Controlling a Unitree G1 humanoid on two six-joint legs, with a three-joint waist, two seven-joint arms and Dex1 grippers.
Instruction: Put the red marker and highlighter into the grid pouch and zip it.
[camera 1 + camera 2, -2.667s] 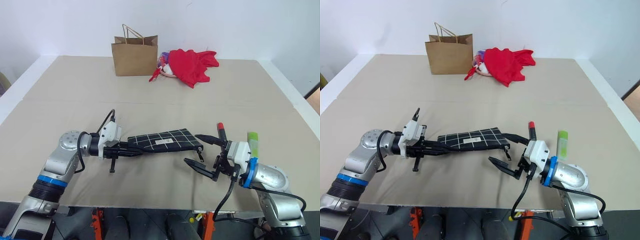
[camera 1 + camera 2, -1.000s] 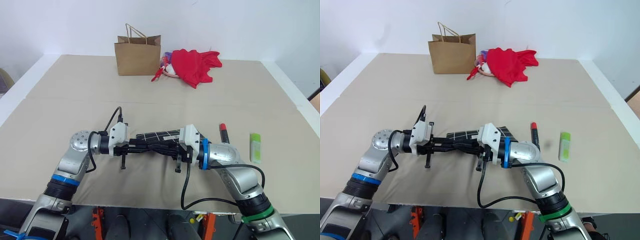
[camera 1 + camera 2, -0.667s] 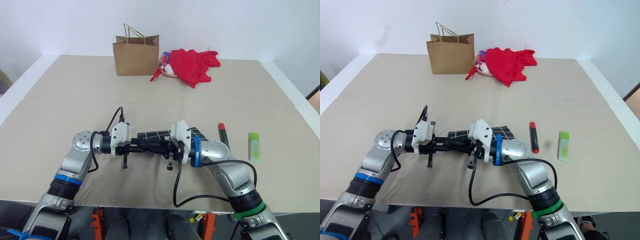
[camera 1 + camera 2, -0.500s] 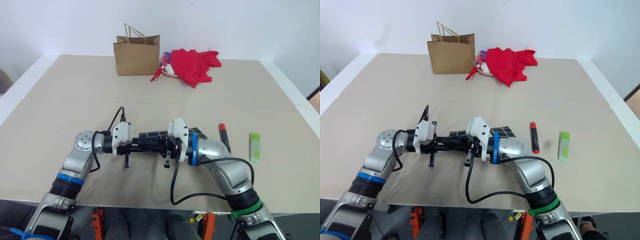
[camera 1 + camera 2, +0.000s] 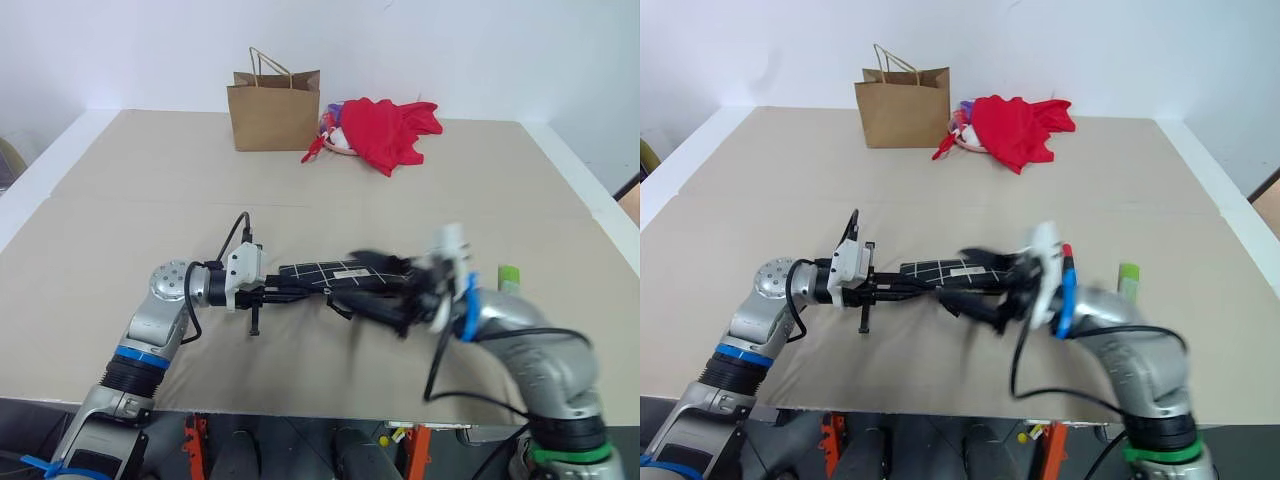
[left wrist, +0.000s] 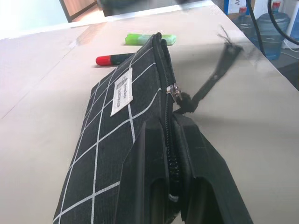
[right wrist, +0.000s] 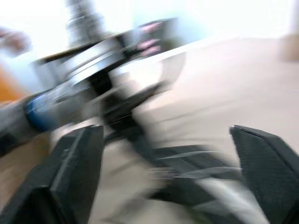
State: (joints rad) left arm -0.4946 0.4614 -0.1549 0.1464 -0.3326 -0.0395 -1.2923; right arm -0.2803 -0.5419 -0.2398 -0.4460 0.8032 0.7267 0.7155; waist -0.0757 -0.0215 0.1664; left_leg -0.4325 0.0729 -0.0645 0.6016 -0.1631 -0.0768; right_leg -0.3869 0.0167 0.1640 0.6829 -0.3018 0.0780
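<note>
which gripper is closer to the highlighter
Right. The right gripper hangs open over the grid pouch's near end, beside the highlighter; the left gripper clamps the pouch's far end.

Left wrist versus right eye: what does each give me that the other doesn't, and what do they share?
Left wrist view: the zipper pull with its dangling strap, seen close up along the zipper line.
Right eye view: the paper bag, the red cloth, and the right gripper, blurred, fingers open, by the pouch's far end.
Shared: the pouch with the left gripper shut on its end, and the marker and highlighter lying outside it.
</note>
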